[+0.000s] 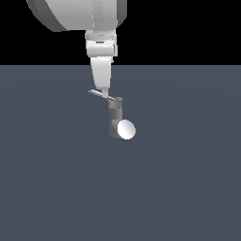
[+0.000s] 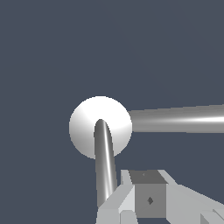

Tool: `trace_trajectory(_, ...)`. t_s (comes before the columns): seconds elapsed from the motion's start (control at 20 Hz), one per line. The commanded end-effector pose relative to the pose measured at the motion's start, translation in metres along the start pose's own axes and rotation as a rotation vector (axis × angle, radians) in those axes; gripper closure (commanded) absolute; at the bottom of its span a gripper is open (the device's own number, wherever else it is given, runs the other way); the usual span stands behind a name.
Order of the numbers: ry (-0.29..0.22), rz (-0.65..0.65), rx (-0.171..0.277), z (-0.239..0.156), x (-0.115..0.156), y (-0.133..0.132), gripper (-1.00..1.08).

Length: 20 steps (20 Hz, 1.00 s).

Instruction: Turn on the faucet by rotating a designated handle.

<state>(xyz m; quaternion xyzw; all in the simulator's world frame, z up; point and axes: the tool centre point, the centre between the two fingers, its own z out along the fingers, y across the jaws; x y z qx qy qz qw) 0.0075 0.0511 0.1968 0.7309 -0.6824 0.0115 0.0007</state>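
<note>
The faucet (image 1: 115,120) is a dark grey upright cylinder with a stubby spout that ends in a white round disc (image 1: 126,130). The handle (image 1: 96,93) is a thin light grey lever sticking out from its top toward the exterior view's left. My gripper (image 1: 103,89) comes down from above, and its tips rest at the lever, partway along it. No gap shows between the fingers, and they hold nothing. In the wrist view the lever (image 2: 105,166) runs from the white disc (image 2: 83,118) to my gripper (image 2: 133,206) and lies against one finger (image 2: 114,205).
The faucet stands alone on a flat dark blue-grey floor (image 1: 188,188). In the wrist view a grey cylinder (image 2: 179,119) runs from the white disc to the picture's edge. The big white arm (image 1: 80,14) hangs over the scene.
</note>
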Motion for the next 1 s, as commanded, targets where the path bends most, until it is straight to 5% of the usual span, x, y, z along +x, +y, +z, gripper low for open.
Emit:
trace_trajectory(0.0, -0.006, -0.018, 0.003, 0.004, -0.013, -0.010, 1.08)
trace_trajectory(0.95, -0.018, -0.072, -0.013, 0.014, -0.053, -0.055, 1.08)
